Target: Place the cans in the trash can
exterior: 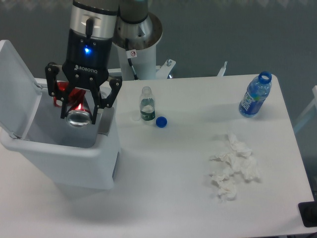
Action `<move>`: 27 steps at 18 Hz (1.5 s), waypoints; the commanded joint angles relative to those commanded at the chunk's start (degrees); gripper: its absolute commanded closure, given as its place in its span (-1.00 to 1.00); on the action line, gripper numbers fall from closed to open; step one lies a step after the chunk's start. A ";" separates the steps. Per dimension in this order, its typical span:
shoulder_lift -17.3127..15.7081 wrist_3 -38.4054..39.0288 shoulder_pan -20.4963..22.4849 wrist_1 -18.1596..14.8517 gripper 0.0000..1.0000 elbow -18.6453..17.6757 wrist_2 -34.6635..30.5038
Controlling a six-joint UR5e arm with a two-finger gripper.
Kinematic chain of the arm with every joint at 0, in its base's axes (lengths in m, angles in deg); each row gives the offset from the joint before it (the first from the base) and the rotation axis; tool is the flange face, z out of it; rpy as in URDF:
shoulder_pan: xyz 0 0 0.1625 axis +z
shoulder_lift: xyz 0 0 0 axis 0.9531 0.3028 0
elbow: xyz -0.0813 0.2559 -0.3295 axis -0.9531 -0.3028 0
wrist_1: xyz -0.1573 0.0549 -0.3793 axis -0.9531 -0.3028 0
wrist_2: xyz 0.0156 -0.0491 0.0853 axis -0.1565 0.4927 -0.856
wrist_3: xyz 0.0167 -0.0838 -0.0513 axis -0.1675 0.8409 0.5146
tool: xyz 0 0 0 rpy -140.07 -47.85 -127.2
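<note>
While the gripper point(78, 110) pinches a red can point(77, 113), it hangs over the open trash can point(64, 148).

Red can point(75, 111) showing a silver end; white bin point(64, 148) bearing a grey panel; black gripper point(78, 113) glowing blue; clear bottle point(147, 104) wearing green label; blue cap point(161, 121); blue bottle point(255, 95); white tissues point(233, 166).

The red can point(77, 113) shows a shiny metal end; the trash can point(74, 158) is smooth white plastic.
</note>
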 joint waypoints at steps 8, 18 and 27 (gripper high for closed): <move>0.35 -0.53 -0.97 0.09 -0.23 -0.53 0.00; 0.26 -5.45 -1.67 0.53 -1.00 -1.32 -0.09; 0.09 -15.64 1.49 0.44 -1.00 -1.41 -5.01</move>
